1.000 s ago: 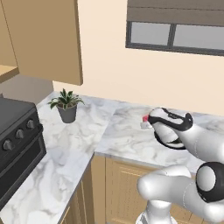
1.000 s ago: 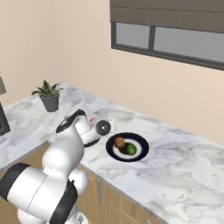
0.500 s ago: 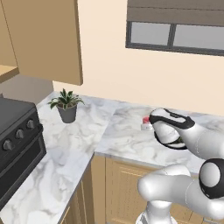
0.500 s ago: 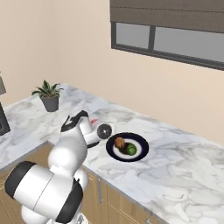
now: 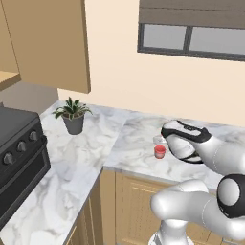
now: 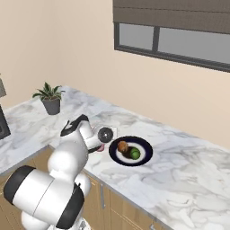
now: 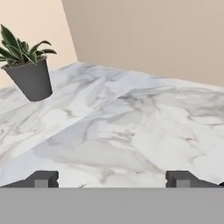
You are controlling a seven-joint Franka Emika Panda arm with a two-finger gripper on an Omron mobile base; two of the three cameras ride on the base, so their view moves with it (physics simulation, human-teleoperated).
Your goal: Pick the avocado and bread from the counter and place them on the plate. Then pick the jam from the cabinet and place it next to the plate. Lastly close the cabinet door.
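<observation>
Jaws spread wide on the gripper [image 7: 112, 178], nothing pinched between them, low over the marble table [image 7: 144, 131]. The red jam [image 5: 160, 151] sits just by the hand. Avocado [image 6: 134, 154] and bread [image 6: 122, 146] lie on the plate [image 6: 144, 147]; a potted plant [image 7: 27, 68] stands well apart.

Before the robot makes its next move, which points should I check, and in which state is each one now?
1. Avocado on the plate: ok.
2. Bread on the plate: ok.
3. Jam standing on the counter: ok.
4. Gripper open, nothing between its fingertips: ok.
5. Cabinet door closed: not ok, it stands open.
6. Jam clear of the gripper: cannot tell.
</observation>
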